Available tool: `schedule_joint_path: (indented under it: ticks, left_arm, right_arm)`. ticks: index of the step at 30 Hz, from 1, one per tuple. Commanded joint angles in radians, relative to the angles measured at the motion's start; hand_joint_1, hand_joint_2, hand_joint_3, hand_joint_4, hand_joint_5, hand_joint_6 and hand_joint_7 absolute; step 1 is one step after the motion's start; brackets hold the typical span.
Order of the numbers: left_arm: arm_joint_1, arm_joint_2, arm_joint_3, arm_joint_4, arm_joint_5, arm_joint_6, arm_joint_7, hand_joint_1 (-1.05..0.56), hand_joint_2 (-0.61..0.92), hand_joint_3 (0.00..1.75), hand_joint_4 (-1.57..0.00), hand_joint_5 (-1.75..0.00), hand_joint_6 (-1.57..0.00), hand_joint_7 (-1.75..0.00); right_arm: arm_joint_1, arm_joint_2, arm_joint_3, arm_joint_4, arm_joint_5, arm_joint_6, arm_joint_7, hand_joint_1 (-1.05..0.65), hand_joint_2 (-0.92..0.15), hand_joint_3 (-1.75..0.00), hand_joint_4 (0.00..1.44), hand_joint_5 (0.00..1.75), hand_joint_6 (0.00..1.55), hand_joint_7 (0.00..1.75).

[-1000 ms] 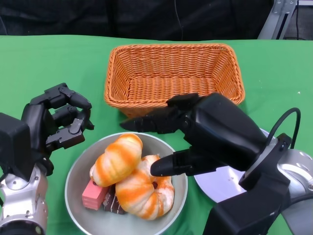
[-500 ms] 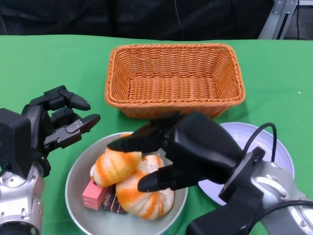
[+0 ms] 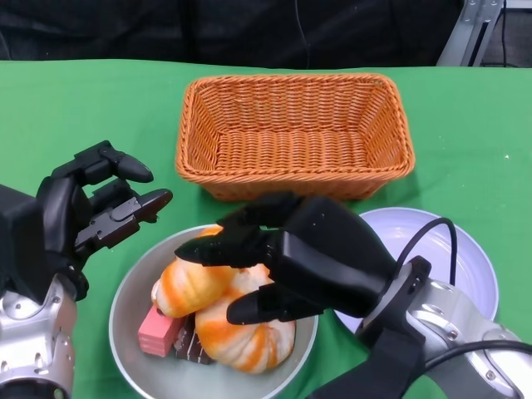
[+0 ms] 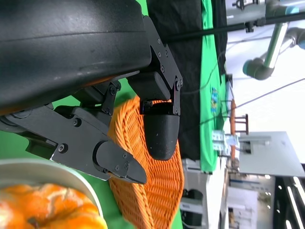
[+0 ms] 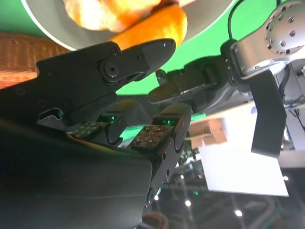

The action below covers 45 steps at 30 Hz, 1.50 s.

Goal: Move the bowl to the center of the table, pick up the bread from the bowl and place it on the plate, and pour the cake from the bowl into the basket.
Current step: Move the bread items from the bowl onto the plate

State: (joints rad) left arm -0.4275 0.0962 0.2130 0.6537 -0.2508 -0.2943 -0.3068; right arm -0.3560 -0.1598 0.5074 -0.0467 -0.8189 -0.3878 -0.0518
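Note:
A grey bowl (image 3: 137, 293) sits at the near middle of the green table. It holds two orange-striped bread rolls (image 3: 193, 285), a pink cake piece (image 3: 155, 330) and a dark cake piece (image 3: 186, 345). My right hand (image 3: 299, 262) hovers over the bowl, fingers spread above the rolls, holding nothing. Beyond the bowl's left rim, my left hand (image 3: 87, 208) is nearly closed and empty. A white plate (image 3: 465, 266) lies to the right, partly behind my right arm. The wicker basket (image 3: 295, 133) stands behind the bowl. The right wrist view shows the bread (image 5: 152, 21) beyond my fingers (image 5: 143, 52).
Green cloth (image 3: 58, 108) covers the table, with open room at the far left and far right. The basket (image 4: 157, 191) and the bowl rim (image 4: 57, 169) appear in the left wrist view. A dark backdrop runs behind the table.
My right hand has moved left and down from beside the basket to over the bread in the bowl. The left hand's fingers have not spread further.

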Motion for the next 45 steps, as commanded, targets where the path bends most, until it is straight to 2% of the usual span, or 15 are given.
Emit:
schedule_joint_path:
  ticks: [1,6,7,9,10,11,12,15,16,18,22,34,37,38,45]
  left_arm:
    - [0.024,0.009,0.001,-0.042,0.005,0.01,0.01,-0.33,0.83,0.01,-0.81,-1.6,-0.79,-1.37]
    - [0.045,0.046,-0.064,-0.089,0.173,0.036,0.132,-0.4,0.89,0.02,-0.78,-1.61,-0.72,-1.42]
    - [0.05,0.107,-0.154,-0.084,0.388,0.011,0.276,-0.41,0.9,0.02,-0.78,-1.6,-0.71,-1.41]
    - [0.054,0.177,-0.261,-0.071,0.643,-0.023,0.451,-0.34,0.87,0.01,-0.65,-1.59,-0.65,-1.14]
    - [0.057,0.123,-0.201,-0.078,0.493,-0.012,0.356,-0.33,0.87,0.0,-0.63,-1.59,-0.65,-1.09]
    - [0.059,0.072,-0.142,-0.085,0.345,0.002,0.265,-0.25,0.9,0.05,-0.63,-1.68,-0.6,-1.31]
    - [0.061,0.039,-0.104,-0.09,0.243,0.01,0.204,-0.23,0.91,0.07,-0.63,-1.71,-0.57,-1.41]
    - [0.062,0.026,-0.087,-0.093,0.173,0.015,0.161,-0.2,0.92,0.08,-0.62,-1.74,-0.54,-1.49]
    - [0.034,0.016,-0.045,-0.02,0.097,-0.015,0.088,-0.2,0.92,0.09,-0.62,-1.74,-0.54,-1.5]
    - [-0.012,0.005,0.018,0.098,-0.017,-0.069,-0.037,-0.31,0.86,0.05,-0.69,-1.58,-0.78,-1.24]
    - [-0.066,0.011,0.075,0.245,-0.105,-0.174,-0.223,-0.37,0.88,0.06,-0.7,-1.52,-0.82,-1.14]
    - [-0.094,-0.002,0.109,0.311,-0.108,-0.233,-0.24,-0.38,0.89,0.05,-0.7,-1.51,-0.81,-1.14]
    - [-0.074,-0.025,0.111,0.259,-0.103,-0.223,-0.181,-0.15,0.68,0.71,-0.74,-1.62,-0.84,-1.19]
    - [-0.071,-0.026,0.109,0.253,-0.102,-0.22,-0.177,-0.14,0.65,0.79,-0.74,-1.63,-0.85,-1.19]
    - [-0.059,-0.031,0.11,0.227,-0.109,-0.217,-0.178,-0.1,0.63,0.86,-0.73,-1.53,-0.86,-1.12]
  right_arm:
    - [-0.02,0.008,0.014,0.034,-0.044,-0.019,-0.067,-0.68,-0.86,0.0,0.73,0.14,0.76,0.0]
    - [-0.029,0.02,0.025,0.058,-0.082,-0.015,-0.11,-0.69,-0.88,-0.01,0.73,0.13,0.73,0.0]
    - [-0.03,0.026,0.029,0.065,-0.085,-0.013,-0.114,-0.69,-0.89,-0.01,0.73,0.13,0.73,0.0]
    - [-0.03,0.033,0.032,0.073,-0.086,-0.011,-0.115,-0.69,-0.89,-0.01,0.74,0.13,0.72,0.0]
    - [-0.03,0.038,0.037,0.088,-0.094,-0.016,-0.134,-0.68,-0.89,-0.01,0.74,0.13,0.72,0.0]
    - [-0.031,0.04,0.041,0.099,-0.101,-0.021,-0.15,-0.69,-0.89,-0.01,0.75,0.14,0.71,0.0]
    - [-0.032,0.041,0.045,0.108,-0.105,-0.024,-0.162,-0.69,-0.89,0.0,0.75,0.14,0.71,0.0]
    - [-0.036,0.038,0.052,0.117,-0.107,-0.024,-0.179,-0.69,-0.89,0.0,0.76,0.14,0.71,0.0]
    - [-0.037,0.046,0.062,0.14,-0.117,-0.025,-0.199,-0.69,-0.89,0.0,0.76,0.14,0.71,0.0]
    - [-0.039,0.054,0.077,0.173,-0.134,-0.025,-0.229,-0.7,-0.86,0.0,0.77,0.16,0.7,0.0]
    - [-0.045,0.053,0.088,0.192,-0.135,-0.025,-0.241,-0.69,-0.86,0.0,0.76,0.17,0.69,0.0]
    - [-0.054,0.051,0.105,0.223,-0.148,-0.031,-0.272,-0.69,-0.86,0.0,0.73,0.22,0.69,0.0]
    - [-0.066,0.052,0.126,0.272,-0.171,-0.045,-0.319,-0.65,-0.86,0.0,0.72,0.23,0.72,0.02]
    - [-0.069,0.052,0.128,0.276,-0.172,-0.045,-0.325,-0.65,-0.86,0.0,0.72,0.23,0.73,0.02]
    - [-0.079,0.051,0.15,0.307,-0.202,-0.04,-0.378,-0.61,-0.88,0.0,0.74,0.23,0.75,0.02]
